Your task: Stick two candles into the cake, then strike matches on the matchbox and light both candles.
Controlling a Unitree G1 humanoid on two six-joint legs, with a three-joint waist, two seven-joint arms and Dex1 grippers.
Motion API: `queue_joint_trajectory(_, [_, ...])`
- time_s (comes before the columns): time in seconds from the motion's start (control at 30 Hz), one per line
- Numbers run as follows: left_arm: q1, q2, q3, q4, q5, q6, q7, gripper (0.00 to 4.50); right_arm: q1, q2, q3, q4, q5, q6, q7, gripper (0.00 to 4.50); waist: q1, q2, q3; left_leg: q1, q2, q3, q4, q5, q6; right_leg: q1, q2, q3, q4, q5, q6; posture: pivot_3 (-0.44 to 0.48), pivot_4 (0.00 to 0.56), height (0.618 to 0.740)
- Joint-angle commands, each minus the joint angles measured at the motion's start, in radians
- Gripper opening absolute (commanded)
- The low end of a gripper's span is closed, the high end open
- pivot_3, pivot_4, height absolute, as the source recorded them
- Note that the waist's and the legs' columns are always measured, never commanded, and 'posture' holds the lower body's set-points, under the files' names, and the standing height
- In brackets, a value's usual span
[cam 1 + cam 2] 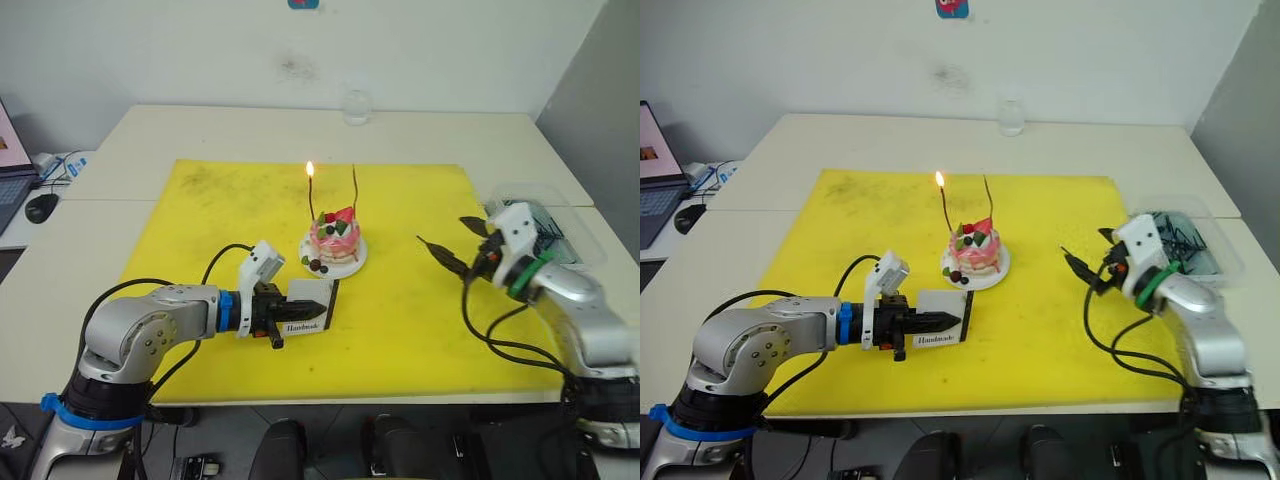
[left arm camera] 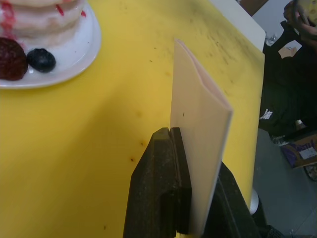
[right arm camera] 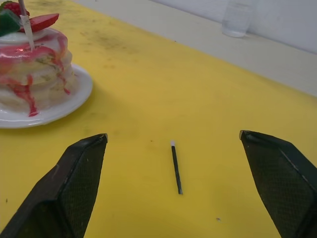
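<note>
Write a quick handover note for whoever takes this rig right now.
Left gripper: shut on the matchbox, held on edge on the yellow mat near the cake.
Right gripper: open, empty, over a match lying on the mat.
Done: both candles in the cake; left candle lit.
Left: light the right candle.

Bright even room light, soft shadows, slightly grainy
</note>
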Motion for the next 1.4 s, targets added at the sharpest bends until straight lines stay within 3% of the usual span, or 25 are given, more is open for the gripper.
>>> queue_joint_trajectory(0.03, [-0.015,0.017,0.013,-0.013,-0.002,-0.014,-0.014,0.0,-0.052,0.023,0.018,0.111,-0.041,-0.1,-0.01,4.46,0.001,0.0,0.0,0.0,0.0,0.0,0.0,0.0,0.0,0.0,0.0,0.0,0.0,0.0,0.0,0.0,0.15,0.74])
queue_joint_trajectory(0.23, [0.002,0.027,0.036,-0.036,-0.02,-0.003,-0.003,0.0,-0.132,0.064,0.047,0.345,-0.099,-0.22,-0.02,4.46,0.0,0.0,0.0,0.0,0.0,0.0,-0.001,0.0,0.0,0.0,0.0,0.0,0.0,-0.001,-0.001,0.0,0.15,0.74])
queue_joint_trajectory(0.43, [0.015,0.028,0.049,-0.047,-0.027,0.004,0.006,0.0,-0.155,0.09,0.048,0.448,-0.124,-0.264,-0.037,4.46,0.0,0.0,0.0,0.0,0.001,0.0,-0.001,0.0,0.0,0.0,0.0,0.0,0.0,0.0,-0.001,0.0,0.15,0.74])
queue_joint_trajectory(0.47, [0.016,0.028,0.051,-0.048,-0.027,0.006,0.007,0.0,-0.158,0.094,0.047,0.456,-0.128,-0.261,-0.041,4.3,0.0,0.0,0.0,0.0,0.001,0.0,-0.001,0.0,0.0,0.0,0.0,0.0,0.0,0.0,-0.001,0.0,0.15,0.74])
queue_joint_trajectory(0.53, [0.018,0.03,0.052,-0.048,-0.028,0.006,0.007,0.0,-0.163,0.108,0.038,0.464,-0.123,-0.246,-0.057,3.86,0.0,0.0,0.0,0.0,0.001,0.0,0.0,0.0,0.0,0.0,0.0,0.0,0.001,0.0,-0.001,0.0,0.15,0.74])
queue_joint_trajectory(0.9, [0.009,0.034,0.046,-0.045,-0.028,0.004,0.004,0.0,-0.153,0.098,0.079,0.387,-0.156,-0.164,-0.047,0.03,0.0,0.0,0.0,0.001,0.001,0.0,0.0,0.0,0.0,0.0,-0.001,0.0,0.001,0.0,-0.001,0.0,0.15,0.74])
queue_joint_trajectory(1.23, [0.006,0.048,0.061,-0.053,-0.064,0.022,-0.005,0.0,-0.128,0.069,0.077,0.148,-0.121,-0.028,-0.015,0.03,0.001,0.0,0.0,0.0,0.001,-0.001,-0.001,0.0,0.0,0.0,-0.001,0.0,0.001,0.0,-0.001,0.0,0.15,0.74])
queue_joint_trajectory(1.4, [0.024,0.091,0.089,-0.048,-0.11,0.062,-0.035,0.0,0.003,0.023,0.043,-0.245,-0.035,0.171,-0.025,0.03,0.001,0.0,0.0,0.0,0.001,-0.001,-0.001,0.0,0.0,0.0,-0.002,-0.001,0.0,-0.001,-0.001,0.0,0.15,0.74])
